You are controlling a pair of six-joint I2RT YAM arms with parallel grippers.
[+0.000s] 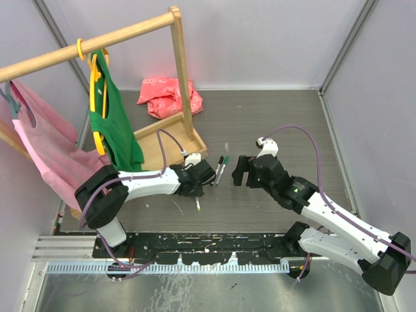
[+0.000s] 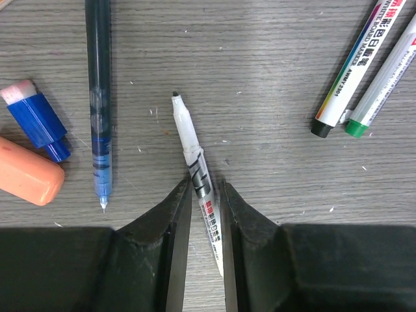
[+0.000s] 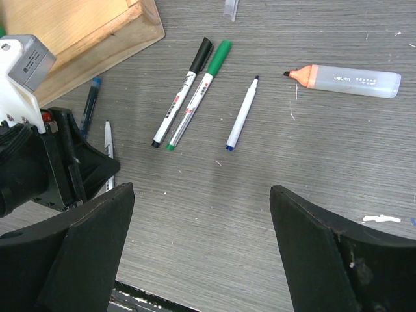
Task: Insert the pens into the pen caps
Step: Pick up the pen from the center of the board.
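Note:
My left gripper is closing on a white pen with a bare black tip, low at the table. This pen also shows in the right wrist view. A blue pen, a blue cap and an orange cap lie to its left. A black-capped marker and a green-capped marker lie side by side. A white pen with a blue end and an uncapped orange highlighter lie further right. My right gripper is wide open and empty above bare table.
A wooden clothes rack has its base tray just behind the left gripper. It carries a green top and a pink garment. A red bag lies at the back. A clear cap lies beyond the markers.

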